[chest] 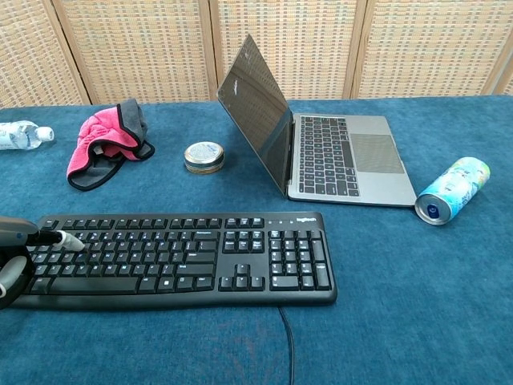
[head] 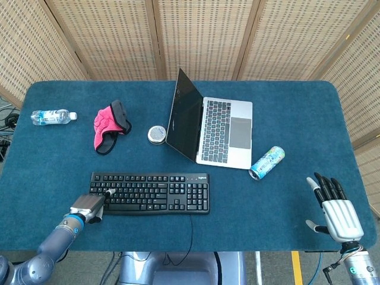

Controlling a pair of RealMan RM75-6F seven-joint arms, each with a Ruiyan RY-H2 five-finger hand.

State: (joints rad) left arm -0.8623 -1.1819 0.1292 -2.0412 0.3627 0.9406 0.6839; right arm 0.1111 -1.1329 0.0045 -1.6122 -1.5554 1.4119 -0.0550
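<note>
A black keyboard (head: 151,193) (chest: 180,258) lies near the table's front edge. My left hand (head: 89,207) (chest: 18,255) is at its left end, fingers curled in, with one extended fingertip (head: 110,192) (chest: 70,239) resting on the keys. Far off at the front right corner, my right hand (head: 335,208) hovers with its fingers spread, holding nothing; only the head view shows it.
An open grey laptop (head: 208,124) (chest: 321,152) stands behind the keyboard. A round tin (head: 157,134) (chest: 203,156), a pink and black cloth (head: 108,126) (chest: 104,142) and a water bottle (head: 52,116) (chest: 20,134) lie to its left. A drink can (head: 267,162) (chest: 453,191) lies on its side at the right.
</note>
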